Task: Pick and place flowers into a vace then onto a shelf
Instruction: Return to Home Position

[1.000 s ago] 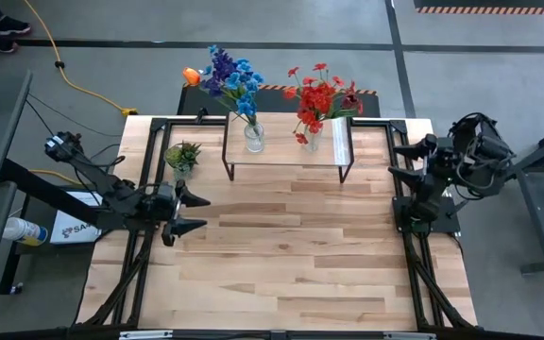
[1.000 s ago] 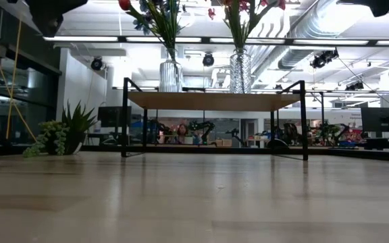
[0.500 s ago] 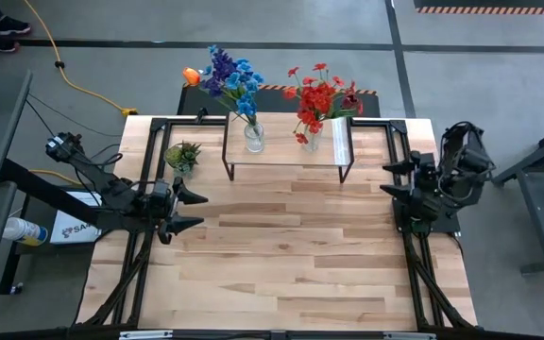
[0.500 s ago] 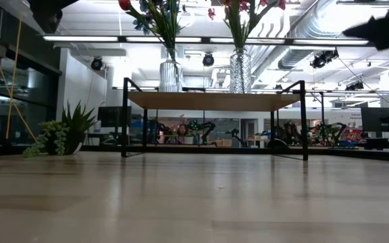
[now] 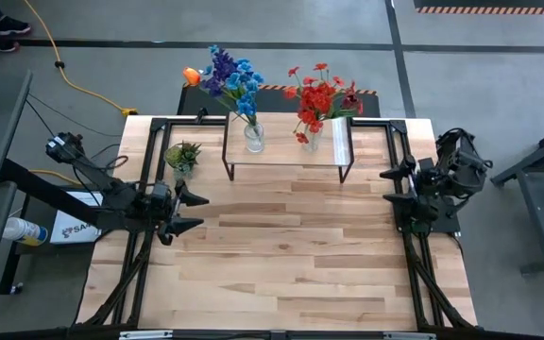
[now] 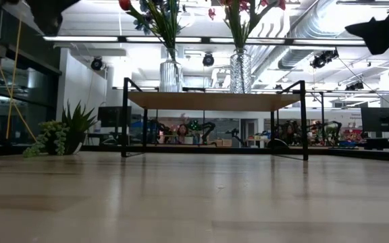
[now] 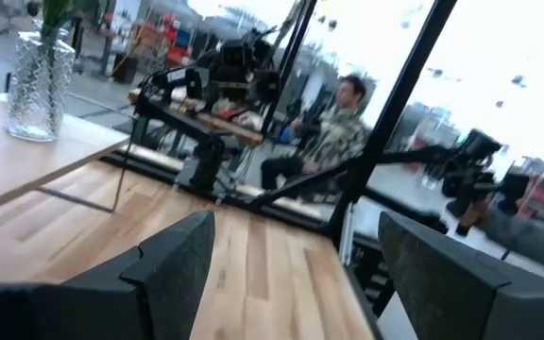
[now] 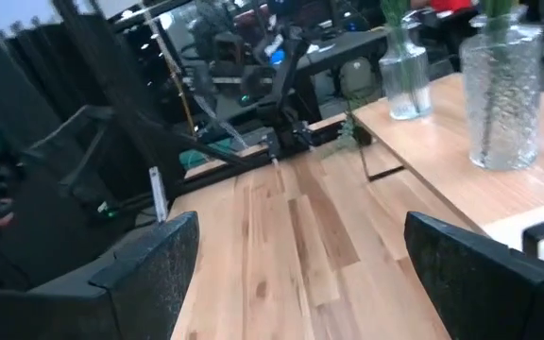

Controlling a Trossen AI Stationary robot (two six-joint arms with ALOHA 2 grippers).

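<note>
Two glass vases stand on the shelf (image 5: 286, 153) at the table's far side. The left vase (image 5: 253, 138) holds the blue, purple and orange flowers (image 5: 227, 77); the right vase (image 5: 312, 140) holds the red flowers (image 5: 321, 98). My left gripper (image 5: 196, 212) hovers open over the table's left part, pointing right, with nothing between its fingers. My right gripper (image 5: 392, 185) stands open at the table's right edge, pointing left, also with nothing in it. In the right wrist view both vases (image 8: 506, 90) show on the shelf top.
A small green potted plant (image 5: 182, 156) stands on the table left of the shelf. Bare plank tabletop (image 5: 281, 255) stretches from the shelf to the near edge. A person (image 7: 329, 142) sits in the room beyond the table's right side.
My right gripper has come down and drawn in toward its base at the table's right edge, staying open. The flowers, the vases and the shelf have kept still.
</note>
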